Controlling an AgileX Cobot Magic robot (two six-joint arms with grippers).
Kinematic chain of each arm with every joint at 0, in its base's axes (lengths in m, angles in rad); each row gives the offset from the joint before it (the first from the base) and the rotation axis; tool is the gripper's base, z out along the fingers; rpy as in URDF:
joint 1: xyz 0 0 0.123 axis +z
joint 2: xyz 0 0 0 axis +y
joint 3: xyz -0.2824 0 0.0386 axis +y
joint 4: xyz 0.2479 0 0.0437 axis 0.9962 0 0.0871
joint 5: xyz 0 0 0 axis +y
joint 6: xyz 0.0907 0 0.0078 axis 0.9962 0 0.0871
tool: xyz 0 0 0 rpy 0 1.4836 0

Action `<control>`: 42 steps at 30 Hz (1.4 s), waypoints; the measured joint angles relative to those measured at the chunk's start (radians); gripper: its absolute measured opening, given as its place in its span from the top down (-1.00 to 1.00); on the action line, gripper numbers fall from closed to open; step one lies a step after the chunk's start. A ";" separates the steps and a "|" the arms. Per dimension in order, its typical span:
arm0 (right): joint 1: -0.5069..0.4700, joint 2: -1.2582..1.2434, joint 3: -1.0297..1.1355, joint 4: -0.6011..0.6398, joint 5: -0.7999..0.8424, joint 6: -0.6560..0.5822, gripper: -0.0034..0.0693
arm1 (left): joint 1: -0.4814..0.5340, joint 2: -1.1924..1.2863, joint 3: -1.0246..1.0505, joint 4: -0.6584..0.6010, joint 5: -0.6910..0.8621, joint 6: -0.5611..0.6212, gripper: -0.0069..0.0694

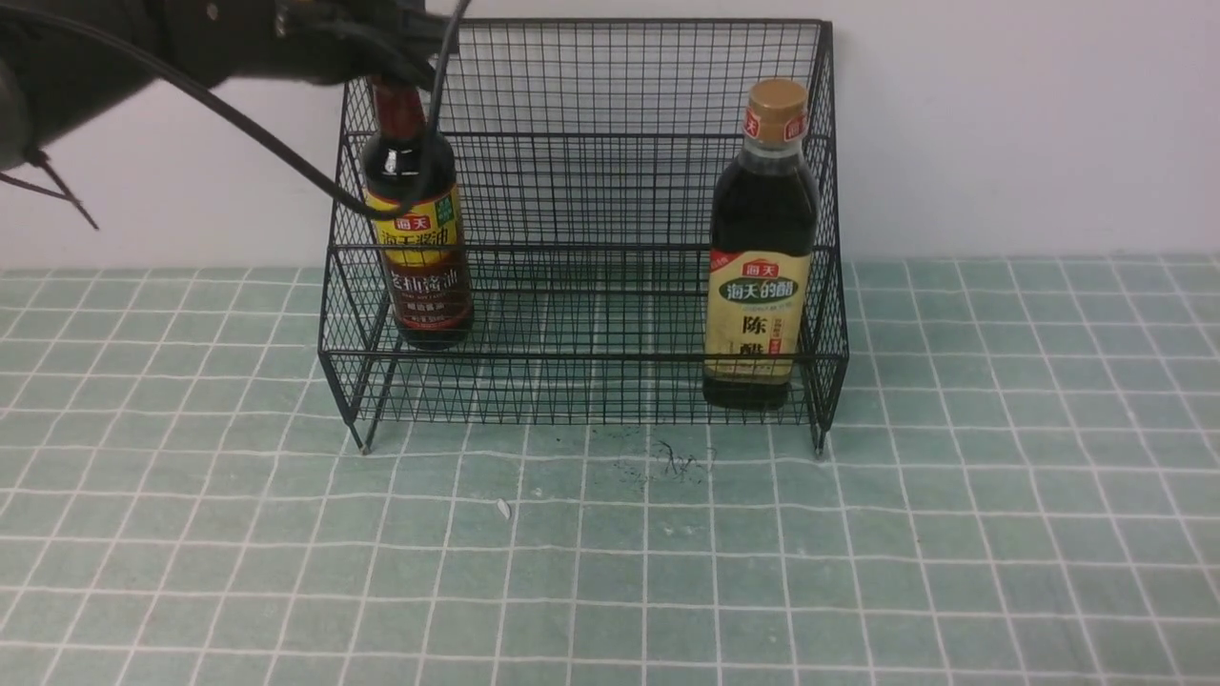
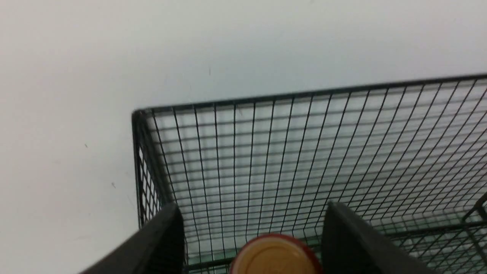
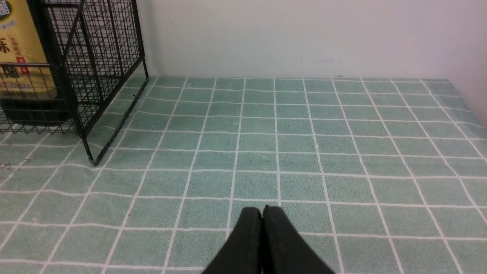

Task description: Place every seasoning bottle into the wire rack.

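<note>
Standing upright in the black wire rack are both seasoning bottles. Taking the front view as a clock face, the round bottle, with its red neck wrap and yellow-and-maroon label, sits at about ten o'clock, on the upper rear tier by the rack's left side. The squarer bottle, gold-capped with a cream label, stands at about two o'clock on the lower front tier, close against the rack's right side.

The left gripper hangs at about eleven o'clock, directly over the round bottle's neck, its dark cable looping down across the bottle's shoulder. In the left wrist view the two fingers stand apart on either side of the bottle's yellow cap, with clear gaps between each finger and the cap, so nothing is gripped.

The right gripper shows only in its own wrist view, fingers pressed together and holding nothing, above the green tiled cloth well off the rack's right-hand leg.

Dark scribbled marks lie on the cloth just in front of the rack, near six o'clock, with a small white scrap beside them.
</note>
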 joint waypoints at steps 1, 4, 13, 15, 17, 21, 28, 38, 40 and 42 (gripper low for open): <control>0.000 0.000 0.000 0.000 0.000 0.000 0.95 | 0.000 -0.014 0.000 0.000 0.003 0.000 -0.33; 0.000 0.000 0.000 0.000 0.000 0.000 0.95 | 0.000 -0.076 -0.001 0.000 0.053 0.000 -0.33; 0.000 0.000 0.000 0.000 0.000 0.000 0.95 | 0.000 -0.312 -0.001 0.000 0.436 0.063 0.41; 0.000 0.000 0.000 0.000 0.000 0.000 0.95 | 0.000 -0.371 -0.001 -0.003 0.526 0.080 0.66; 0.000 0.000 0.000 0.000 0.000 0.000 0.95 | 0.000 -0.417 -0.001 -0.008 0.592 0.093 0.77; 0.000 0.000 0.000 0.000 0.000 0.000 0.95 | 0.000 -0.560 0.028 -0.032 0.651 0.110 0.83; 0.000 0.000 0.000 0.000 0.000 0.000 0.95 | 0.000 -0.890 0.300 -0.140 0.629 0.113 0.83; 0.000 0.000 0.000 0.000 0.000 0.000 0.95 | 0.000 -1.230 0.668 -0.255 0.631 0.113 0.83; 0.000 0.000 0.000 0.000 0.000 0.000 0.95 | 0.000 -1.273 0.698 -0.262 0.651 0.122 0.83; 0.000 0.000 0.000 0.000 0.000 0.000 0.95 | 0.000 -1.298 0.712 -0.264 0.654 0.135 0.83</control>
